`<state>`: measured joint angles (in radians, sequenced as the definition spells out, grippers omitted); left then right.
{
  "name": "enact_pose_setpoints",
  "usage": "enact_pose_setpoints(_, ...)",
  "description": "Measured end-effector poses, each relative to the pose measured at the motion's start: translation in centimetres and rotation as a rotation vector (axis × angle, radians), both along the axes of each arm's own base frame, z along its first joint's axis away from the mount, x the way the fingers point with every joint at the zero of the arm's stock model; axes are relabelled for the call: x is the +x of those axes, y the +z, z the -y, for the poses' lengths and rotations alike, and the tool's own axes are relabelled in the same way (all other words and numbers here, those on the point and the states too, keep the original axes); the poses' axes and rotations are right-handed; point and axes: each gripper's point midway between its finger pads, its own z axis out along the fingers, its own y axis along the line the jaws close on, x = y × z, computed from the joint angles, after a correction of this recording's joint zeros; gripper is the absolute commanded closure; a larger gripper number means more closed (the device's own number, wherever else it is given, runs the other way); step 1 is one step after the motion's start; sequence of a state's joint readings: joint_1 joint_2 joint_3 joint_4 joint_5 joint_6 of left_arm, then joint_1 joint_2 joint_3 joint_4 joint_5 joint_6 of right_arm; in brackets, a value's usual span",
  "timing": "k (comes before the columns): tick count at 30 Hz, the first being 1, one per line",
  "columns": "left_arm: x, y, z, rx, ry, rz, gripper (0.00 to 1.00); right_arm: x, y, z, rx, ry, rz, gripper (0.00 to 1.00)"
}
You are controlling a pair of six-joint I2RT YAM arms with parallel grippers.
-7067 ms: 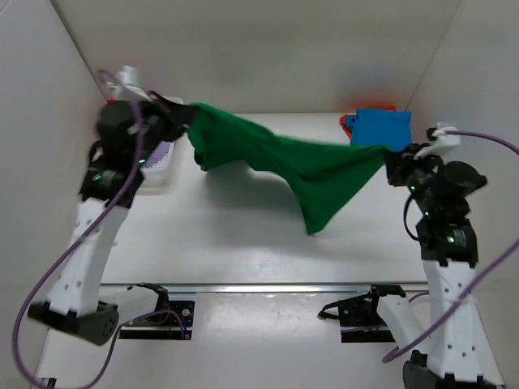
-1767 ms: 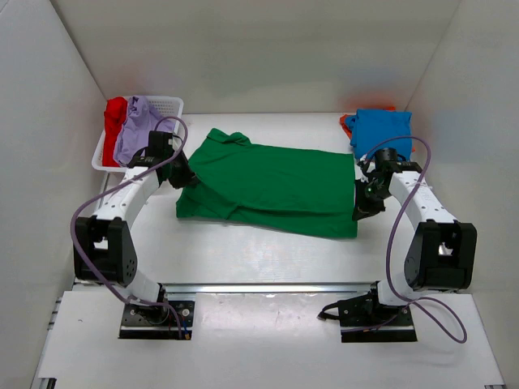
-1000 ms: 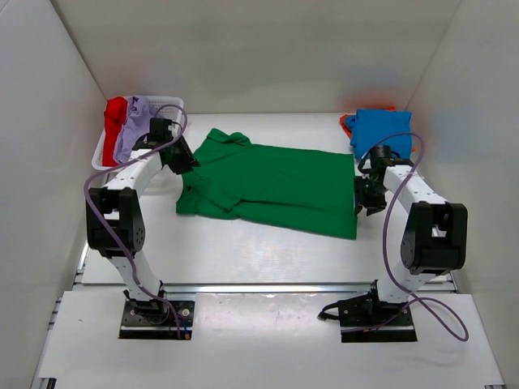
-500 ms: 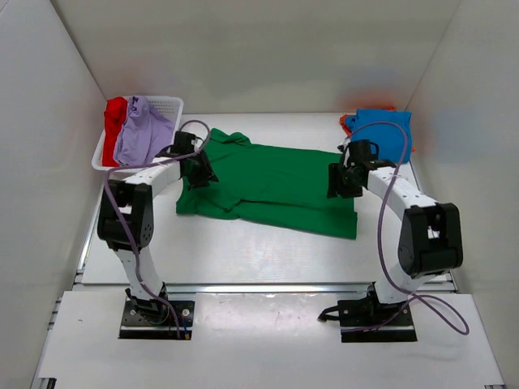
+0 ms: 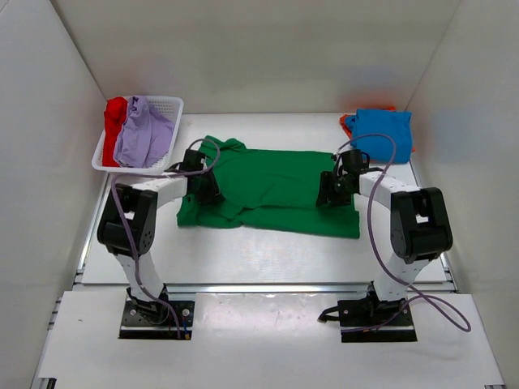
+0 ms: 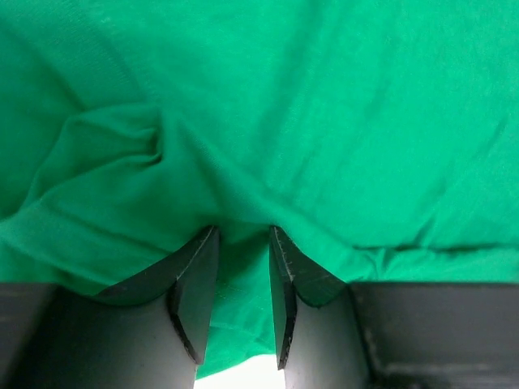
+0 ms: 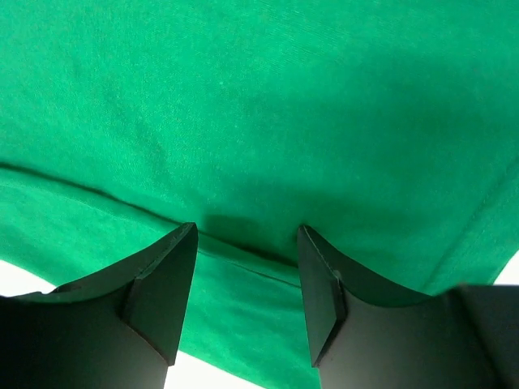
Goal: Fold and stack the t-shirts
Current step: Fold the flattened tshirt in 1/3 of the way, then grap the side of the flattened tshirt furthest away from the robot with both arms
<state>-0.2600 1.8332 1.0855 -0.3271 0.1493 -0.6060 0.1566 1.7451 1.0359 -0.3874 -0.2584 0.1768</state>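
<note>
The bright green collared t-shirt [image 5: 268, 188] lies spread across the middle of the table, rumpled at its left end. My left gripper [image 5: 204, 188] rests on that left part. In the left wrist view its jaws [image 6: 243, 231] stand a little apart, tips pressed into green cloth that puckers between them. My right gripper [image 5: 328, 193] sits on the shirt's right part. Its jaws [image 7: 246, 231] are wide apart over a fold line, pinching nothing. A folded blue t-shirt [image 5: 381, 134] lies at the back right on a red one [image 5: 346, 122].
A white mesh basket [image 5: 169, 105] at the back left holds a lavender shirt [image 5: 144, 136] and a red shirt [image 5: 113, 120]. White walls close in the table on three sides. The arms' bases and a rail run along the near edge.
Both grippers have moved inward from the shirt's ends onto its body. The collar end has bunched. The blue stack and the basket have not moved.
</note>
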Motion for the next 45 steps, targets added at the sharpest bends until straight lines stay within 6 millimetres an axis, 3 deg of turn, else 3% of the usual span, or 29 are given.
enact_pose_setpoints(4, -3.2, -0.1, 0.4, 0.006, -0.032, -0.020, 0.58, -1.3, 0.1, -0.1, 0.023, -0.004, 0.003, 0.48)
enact_pose_setpoints(14, -12.3, -0.1, -1.1, 0.031, -0.066, -0.102, 0.58, -8.6, 0.1, 0.8, 0.045, -0.036, -0.076, 0.45)
enact_pose_setpoints(17, -13.7, 0.3, -2.0, 0.041, -0.053, -0.132, 0.52, -9.2, 0.2, 1.5, 0.048, -0.041, -0.100, 0.39)
enact_pose_setpoints(19, -13.5, 1.0, -2.4, 0.040, -0.035, -0.134, 0.49, -9.0, 0.6, 1.7, 0.042, -0.023, -0.096, 0.33)
enact_pose_setpoints(23, -10.4, 4.6, -2.4, 0.015, -0.009, -0.068, 0.44, -7.0, 3.1, 1.1, 0.054, 0.026, -0.028, 0.28)
enact_pose_setpoints(28, -3.0, 12.1, -1.4, -0.037, 0.007, 0.134, 0.45, -2.9, 8.5, -0.2, 0.095, 0.066, 0.146, 0.28)
enact_pose_setpoints(31, 0.8, 13.7, -1.6, -0.044, 0.030, 0.182, 0.46, -0.9, 10.9, -0.3, 0.110, 0.066, 0.222, 0.27)
enact_pose_setpoints(35, 5.3, 10.7, -3.3, -0.022, 0.092, 0.141, 0.45, 0.9, 11.8, 0.3, 0.109, 0.047, 0.250, 0.28)
enact_pose_setpoints(38, 8.1, 7.1, -4.7, 0.007, 0.134, 0.077, 0.45, 2.2, 11.1, 0.9, 0.091, 0.028, 0.240, 0.28)
enact_pose_setpoints(41, 10.3, 4.7, -5.9, 0.038, 0.169, 0.046, 0.43, 3.4, 10.1, 1.5, 0.071, 0.010, 0.222, 0.28)
enact_pose_setpoints(45, 12.5, 3.6, -6.7, 0.078, 0.193, 0.050, 0.41, 4.7, 8.5, 2.4, 0.035, -0.021, 0.194, 0.28)
